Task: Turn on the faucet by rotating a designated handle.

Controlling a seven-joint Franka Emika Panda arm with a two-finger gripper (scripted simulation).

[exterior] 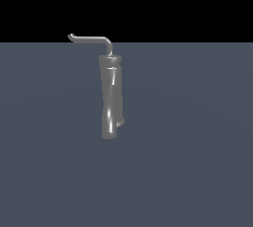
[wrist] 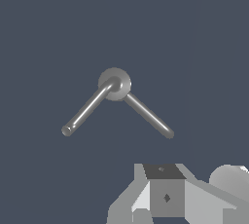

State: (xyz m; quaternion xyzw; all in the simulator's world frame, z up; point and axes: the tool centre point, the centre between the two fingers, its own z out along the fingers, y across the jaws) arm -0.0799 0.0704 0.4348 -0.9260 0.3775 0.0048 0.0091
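Surface: flat, uniform slate-blue floor (exterior: pixel 197 171), matte and unmarked; black backdrop above its far edge. Faucet (exterior: pixel 110 97): glossy grey cylinder, upright, slightly kinked, standing left of centre in the exterior view. Handle (exterior: pixel 91 38): thin bent rod rising from the faucet top, reaching toward the exterior view's left, hooked tip. Gripper (wrist: pixel 165 196): white-grey body, only partly visible in the wrist view, apart from the faucet; fingers' state cannot be told.
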